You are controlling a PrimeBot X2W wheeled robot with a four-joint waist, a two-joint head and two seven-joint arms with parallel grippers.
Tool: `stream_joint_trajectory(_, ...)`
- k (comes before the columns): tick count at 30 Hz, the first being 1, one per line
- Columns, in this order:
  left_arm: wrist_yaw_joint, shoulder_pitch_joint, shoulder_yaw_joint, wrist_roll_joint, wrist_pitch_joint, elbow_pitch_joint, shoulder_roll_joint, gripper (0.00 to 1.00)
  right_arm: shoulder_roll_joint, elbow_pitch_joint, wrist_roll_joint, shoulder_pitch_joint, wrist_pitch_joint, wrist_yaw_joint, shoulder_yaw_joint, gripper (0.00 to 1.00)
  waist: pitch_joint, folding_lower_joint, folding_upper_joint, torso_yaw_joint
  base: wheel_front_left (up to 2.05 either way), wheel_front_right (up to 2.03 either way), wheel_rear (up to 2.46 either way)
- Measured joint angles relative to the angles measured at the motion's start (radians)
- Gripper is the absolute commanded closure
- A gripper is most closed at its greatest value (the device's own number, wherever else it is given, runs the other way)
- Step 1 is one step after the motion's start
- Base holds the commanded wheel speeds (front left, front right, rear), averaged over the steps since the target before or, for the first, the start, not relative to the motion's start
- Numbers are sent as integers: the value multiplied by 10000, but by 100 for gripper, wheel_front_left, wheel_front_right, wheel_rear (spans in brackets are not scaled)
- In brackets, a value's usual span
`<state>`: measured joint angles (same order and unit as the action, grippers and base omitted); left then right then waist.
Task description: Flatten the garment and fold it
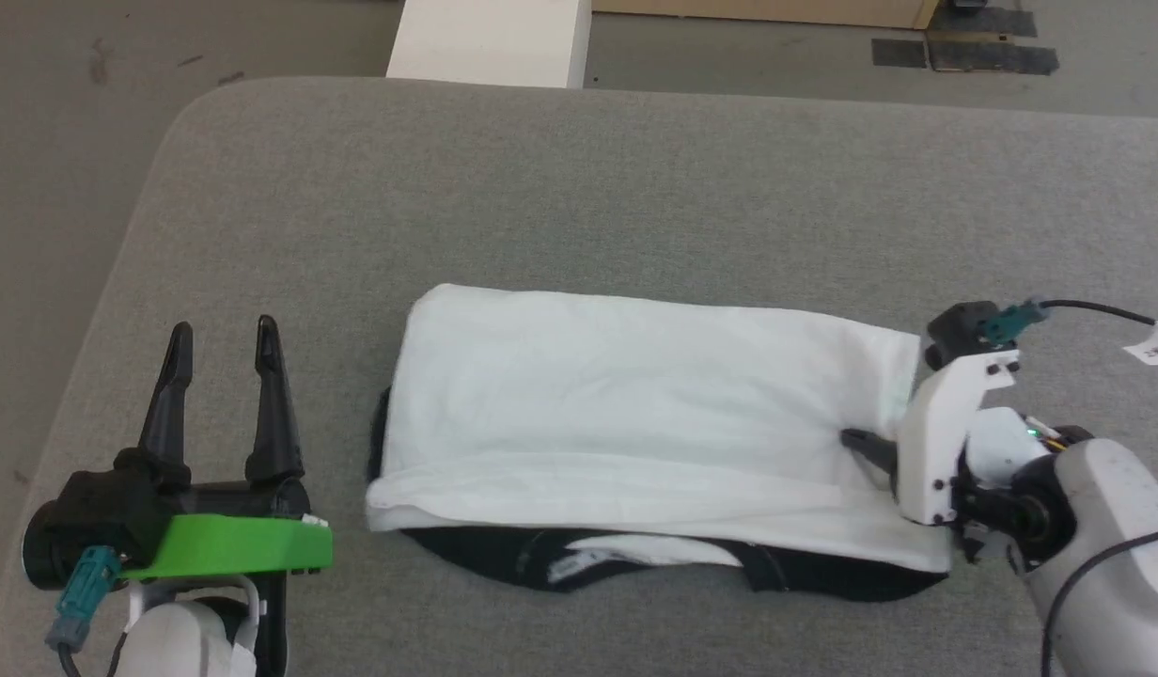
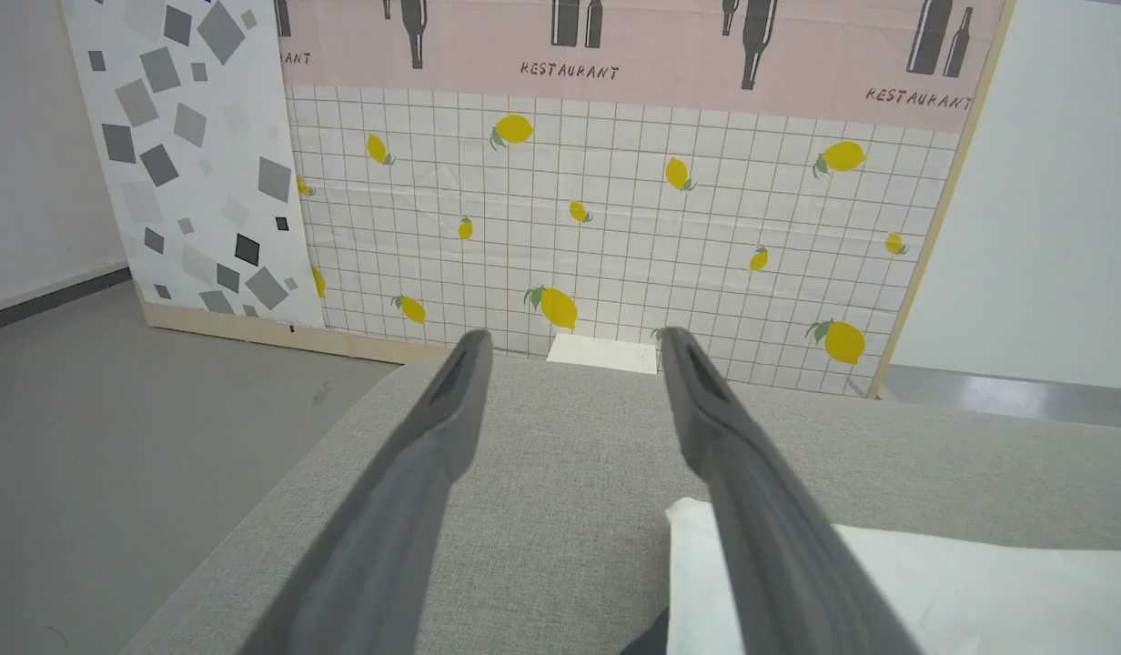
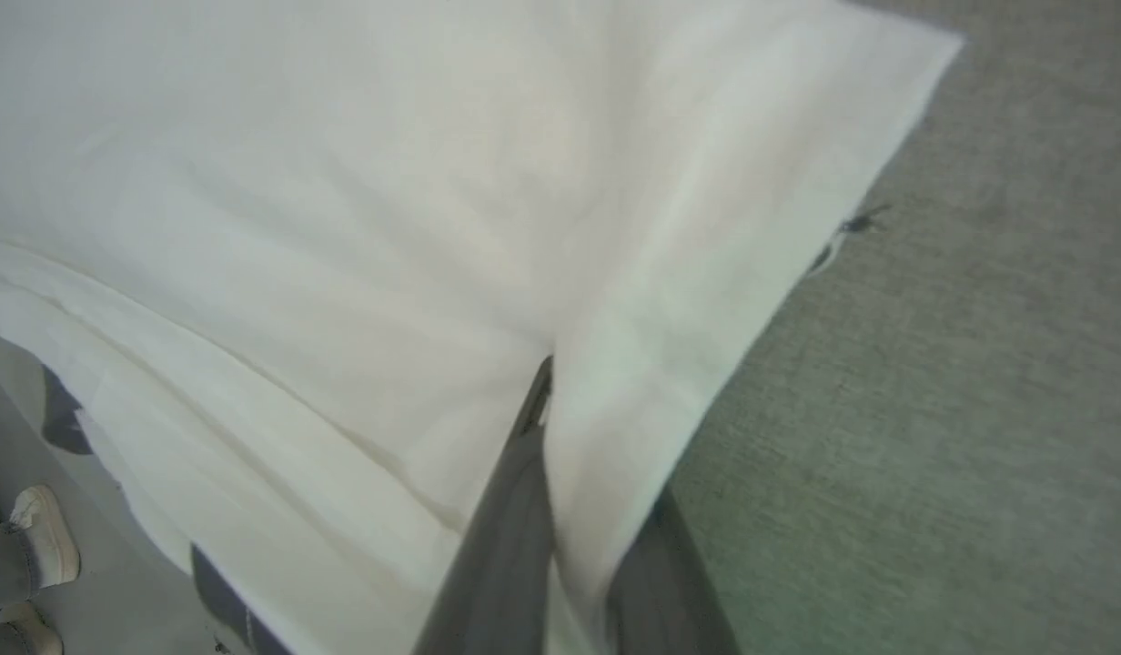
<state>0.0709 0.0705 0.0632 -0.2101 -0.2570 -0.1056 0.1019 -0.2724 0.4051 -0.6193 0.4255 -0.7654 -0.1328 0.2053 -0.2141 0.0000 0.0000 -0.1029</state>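
Garment [image 1: 635, 404]: lying folded into a long white band, its long axis running sideways from just beside the left end effector [image 1: 223, 326] across to the right end effector [image 1: 856, 440]. The cloth is looking soft and lightly creased.
Black edging [image 1: 823, 583]: peeking out from under the side of the band nearer the robot, in a thin curved strip.
Left end effector: hovering with its two dark tapered fingers spread wide, holding nothing and pointing away from the robot. The garment's left end is lying just to its right.
Right end effector: pinching closed on the white cloth at the garment's right end, its fingers pointing along the band.
Surface [image 1: 635, 188]: grey, woven-textured and round-cornered, carrying the garment.
White box [image 1: 490, 42]: standing beyond the surface, well ahead of the left end effector's fingertips. Its contents are not showing.
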Motion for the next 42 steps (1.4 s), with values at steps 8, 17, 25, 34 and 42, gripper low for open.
stream_joint_trajectory(8, 130, -147, 180, 117, 0, 65, -115, 0, -1363, 174, 570, -273, -180, 4, -1131, 100, 263, 0, 0, 372, 0, 0, 0)
stream_joint_trajectory(17, 257, -261, 188, 157, 0, 213, -215, 0, -1555, -947, 1210, -288, -863, 6, -926, 100, 480, 1, 0, 723, 0, 0, 0)
stream_joint_trajectory(25, 341, -360, 171, 217, 0, 221, -299, 0, -1567, -3576, 734, -107, -2385, 6, 82, 100, 620, 0, 0, 732, 0, 0, 0)
stream_joint_trajectory(34, 433, -361, 46, 343, 0, 301, -336, 0, -318, -3620, 550, 407, -2328, 8, 1302, 100, 564, 0, 0, 386, 0, 0, 0)
stream_joint_trajectory(42, 443, -364, -35, 345, 0, 351, -370, 0, 1287, -1789, 894, 813, -1413, 8, 1758, 100, 440, 0, 0, -39, 0, 0, 0)
